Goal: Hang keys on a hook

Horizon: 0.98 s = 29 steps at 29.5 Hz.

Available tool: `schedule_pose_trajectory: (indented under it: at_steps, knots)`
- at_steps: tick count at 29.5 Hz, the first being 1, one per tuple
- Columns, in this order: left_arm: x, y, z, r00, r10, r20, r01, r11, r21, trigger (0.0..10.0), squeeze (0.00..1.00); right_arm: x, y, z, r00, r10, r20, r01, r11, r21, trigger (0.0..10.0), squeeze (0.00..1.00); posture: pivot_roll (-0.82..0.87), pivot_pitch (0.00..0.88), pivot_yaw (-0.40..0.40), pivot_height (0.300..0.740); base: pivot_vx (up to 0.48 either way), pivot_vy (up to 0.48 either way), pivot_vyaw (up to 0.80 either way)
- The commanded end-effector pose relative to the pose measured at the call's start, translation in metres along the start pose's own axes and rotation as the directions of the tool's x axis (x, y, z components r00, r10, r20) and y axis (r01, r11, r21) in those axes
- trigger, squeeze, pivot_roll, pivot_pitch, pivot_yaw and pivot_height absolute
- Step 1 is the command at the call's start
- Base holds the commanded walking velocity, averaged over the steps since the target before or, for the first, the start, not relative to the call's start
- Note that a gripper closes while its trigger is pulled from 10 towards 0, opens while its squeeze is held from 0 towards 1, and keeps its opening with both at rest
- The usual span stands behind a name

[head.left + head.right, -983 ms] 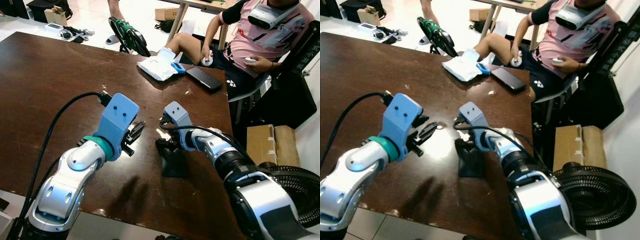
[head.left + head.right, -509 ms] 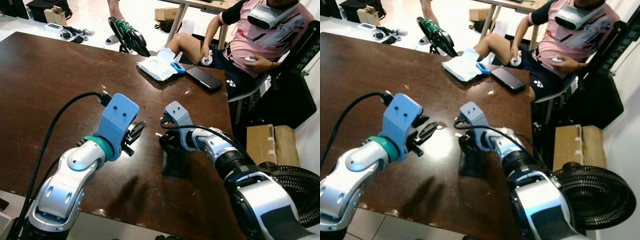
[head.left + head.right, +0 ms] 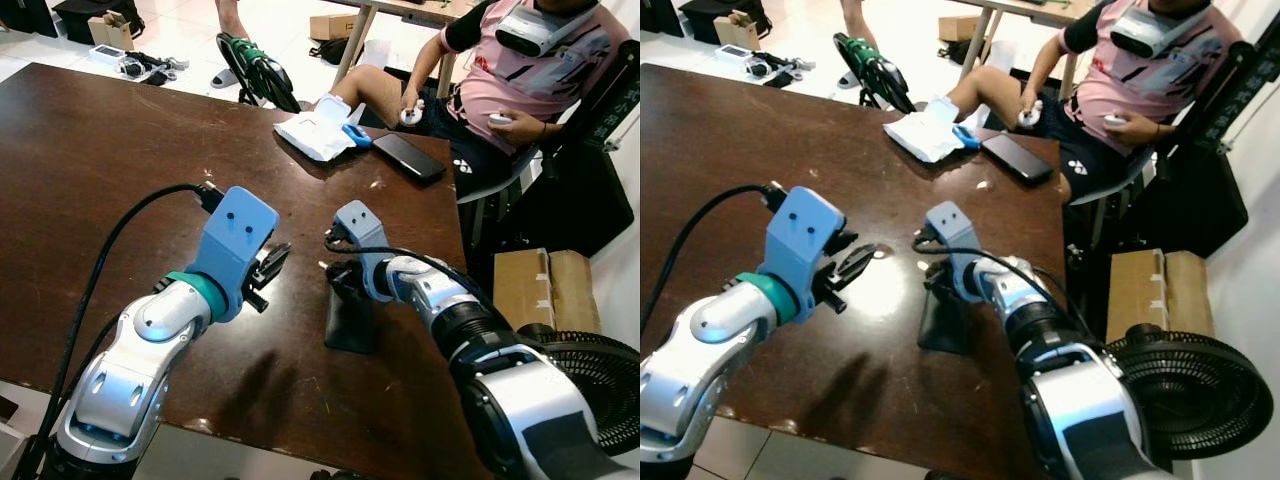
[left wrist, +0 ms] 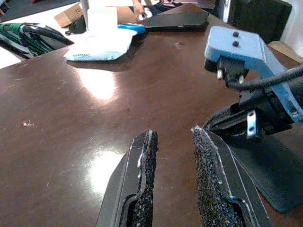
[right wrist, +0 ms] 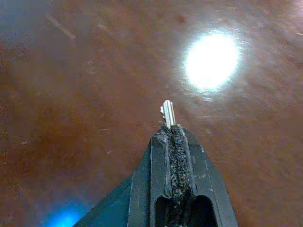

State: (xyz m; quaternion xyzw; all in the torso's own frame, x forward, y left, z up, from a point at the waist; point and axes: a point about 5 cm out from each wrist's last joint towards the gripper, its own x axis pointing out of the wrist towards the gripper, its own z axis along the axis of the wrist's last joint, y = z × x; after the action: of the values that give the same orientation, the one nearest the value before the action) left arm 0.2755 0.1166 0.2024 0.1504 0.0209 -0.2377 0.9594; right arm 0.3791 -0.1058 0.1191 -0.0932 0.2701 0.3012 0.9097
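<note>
Fingers of your right gripper [image 5: 171, 137] are pressed flat together on the key [image 5: 167, 113], whose silver tip pokes out just past the pads. Seen from the head, that gripper sits right at the top of the black key pouch [image 3: 349, 318], which rests toward the table's right edge, nearer the front edge than the far one.

Your left gripper [image 4: 173, 156] is empty, its two fingers a modest gap apart, hovering over bare table [image 3: 120, 150] just beside the pouch on its left side.

Judged from this, you are still in the pick-up: the key is gripped low over the table, and it has not been let go. What is left is to lift it with its pouch, hang it on a hook, part the fingers and back away.

Near the table's far right corner lie a white packet [image 3: 315, 131] and a dark phone [image 3: 408, 157]; a seated person [image 3: 520, 70] is beyond that corner.
</note>
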Motion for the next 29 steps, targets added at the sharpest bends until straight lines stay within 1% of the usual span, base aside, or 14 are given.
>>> schedule_pose_trajectory:
  at_steps: [1,5,8,9,11,12,16,17,18,22,23,24,25,29]
  knots:
    - [0.000,-0.002,-0.001,1.000,-0.016,-0.004,0.016,1.000,0.000,10.0,0.00,-0.001,-0.004,-0.015,0.999,-0.028,-0.031,0.030,0.998,0.049,0.0,0.00,0.08,0.014,-0.002,0.740,0.000,0.000,0.00]
    - [0.000,-0.002,-0.002,1.000,-0.017,-0.007,0.017,1.000,-0.001,10.0,0.00,-0.015,-0.027,0.024,0.969,-0.169,0.182,0.145,0.980,0.139,0.0,0.00,0.08,0.007,0.006,0.740,0.000,0.000,0.00]
    - [0.001,-0.002,-0.002,1.000,-0.022,-0.008,0.022,1.000,0.000,10.0,0.00,-0.018,-0.029,0.034,0.959,-0.184,0.216,0.160,0.979,0.124,0.0,0.00,0.07,0.005,0.007,0.740,0.000,0.000,0.00]
    - [0.001,-0.002,-0.002,1.000,-0.023,-0.007,0.023,1.000,0.000,10.0,0.00,-0.018,-0.028,0.035,0.959,-0.181,0.219,0.161,0.981,0.107,1.3,0.00,0.07,0.005,0.007,0.740,0.000,0.000,0.00]
    - [0.001,-0.002,-0.002,1.000,-0.023,-0.007,0.023,1.000,0.000,10.0,0.00,-0.018,-0.028,0.035,0.959,-0.181,0.219,0.161,0.981,0.107,1.3,0.00,0.07,0.005,0.007,0.740,0.000,0.000,0.00]
    - [0.001,-0.003,-0.002,1.000,-0.024,-0.007,0.024,1.000,0.000,10.0,0.00,-0.018,-0.028,0.036,0.960,-0.177,0.218,0.160,0.983,0.094,2.7,0.00,0.08,0.005,0.003,0.740,0.000,0.000,0.00]
    - [0.001,-0.003,-0.002,1.000,-0.023,-0.008,0.023,1.000,-0.001,10.0,0.00,-0.018,-0.029,0.034,0.960,-0.179,0.213,0.165,0.983,0.082,2.5,0.00,0.08,0.005,0.003,0.740,0.000,0.000,0.00]
    - [0.001,-0.003,-0.003,1.000,-0.022,-0.008,0.022,1.000,-0.002,10.0,0.00,-0.020,-0.032,0.033,0.959,-0.192,0.207,0.178,0.981,0.081,0.9,0.00,0.07,0.008,0.004,0.740,0.000,0.000,0.00]
    - [0.001,-0.003,-0.003,1.000,-0.024,-0.008,0.024,1.000,-0.003,10.0,0.00,-0.023,-0.037,0.032,0.955,-0.215,0.206,0.200,0.976,0.090,0.4,0.00,0.07,0.008,0.004,0.740,0.000,0.000,0.00]
    - [0.001,-0.003,-0.002,1.000,-0.029,-0.008,0.029,1.000,-0.003,10.0,0.00,-0.031,-0.049,0.034,0.939,-0.267,0.218,0.245,0.962,0.121,0.0,0.00,0.07,0.010,0.008,0.740,0.000,0.000,0.00]
    - [0.001,-0.004,-0.002,1.000,-0.030,-0.008,0.030,1.000,-0.003,10.0,0.00,-0.033,-0.052,0.035,0.932,-0.282,0.227,0.257,0.957,0.130,4.0,0.00,0.07,0.010,0.008,0.740,0.000,0.000,0.00]
    - [0.001,-0.003,-0.002,1.000,-0.030,-0.008,0.030,1.000,-0.002,10.0,0.00,-0.036,-0.055,0.039,0.922,-0.301,0.244,0.274,0.952,0.138,4.7,0.00,0.07,0.011,0.008,0.740,0.000,0.000,0.00]
    - [0.001,-0.003,-0.002,1.000,-0.031,-0.008,0.031,1.000,-0.002,10.0,0.00,-0.038,-0.057,0.044,0.909,-0.322,0.264,0.294,0.946,0.141,10.0,0.00,0.07,0.011,0.008,0.740,0.000,0.000,0.00]
    - [0.001,-0.003,-0.002,1.000,-0.030,-0.008,0.030,1.000,-0.002,10.0,0.00,-0.043,-0.060,0.054,0.881,-0.348,0.321,0.319,0.937,0.141,10.0,0.00,0.07,0.012,0.011,0.740,0.000,0.000,0.00]
